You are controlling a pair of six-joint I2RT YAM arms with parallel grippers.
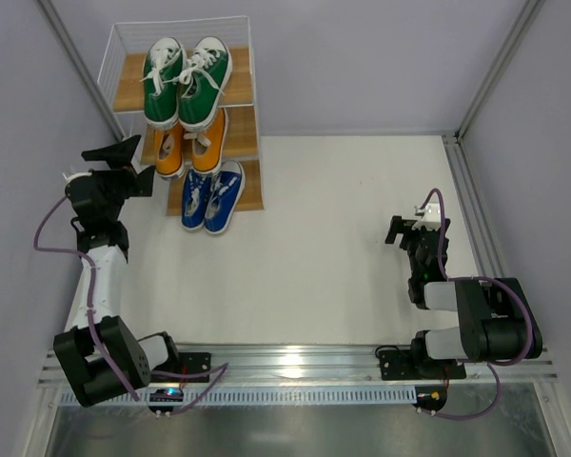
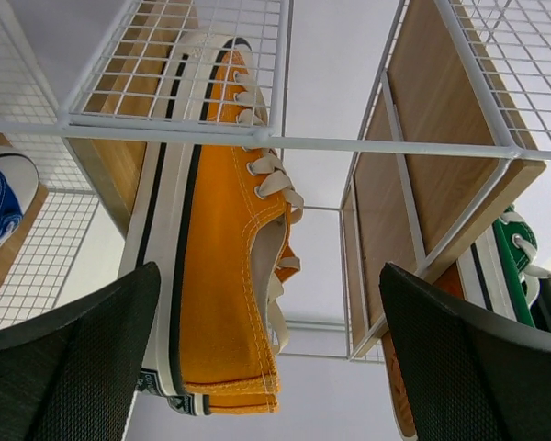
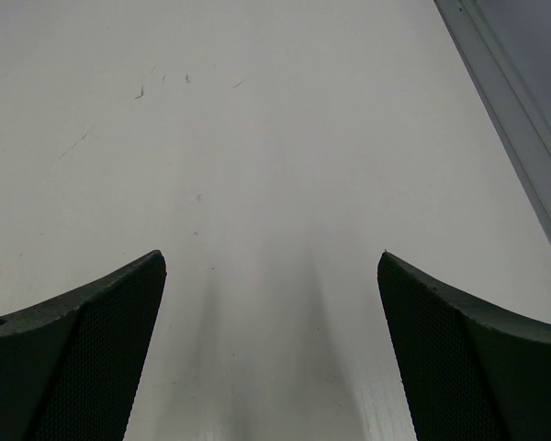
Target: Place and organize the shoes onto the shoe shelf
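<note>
The shoe shelf [image 1: 247, 124] stands at the back left, with wooden boards and a white wire frame. The green pair [image 1: 186, 81] is on the top tier, the orange pair [image 1: 192, 143] on the middle tier and the blue pair [image 1: 212, 197] on the bottom tier. My left gripper [image 1: 141, 164] is open and empty, just left of the shelf at the middle tier. Its wrist view looks through the wire frame [image 2: 257, 141] at an orange shoe [image 2: 220, 276], with a blue shoe [image 2: 0, 207] and a green shoe [image 2: 514, 253] at the edges. My right gripper [image 1: 390, 233] is open and empty over the table at the right.
Grey walls close in the white table [image 1: 343, 209] on the left, back and right. A metal rail [image 1: 295, 362] runs along the near edge by the arm bases. The right wrist view shows only bare table [image 3: 275, 138] between the open fingers [image 3: 83, 349].
</note>
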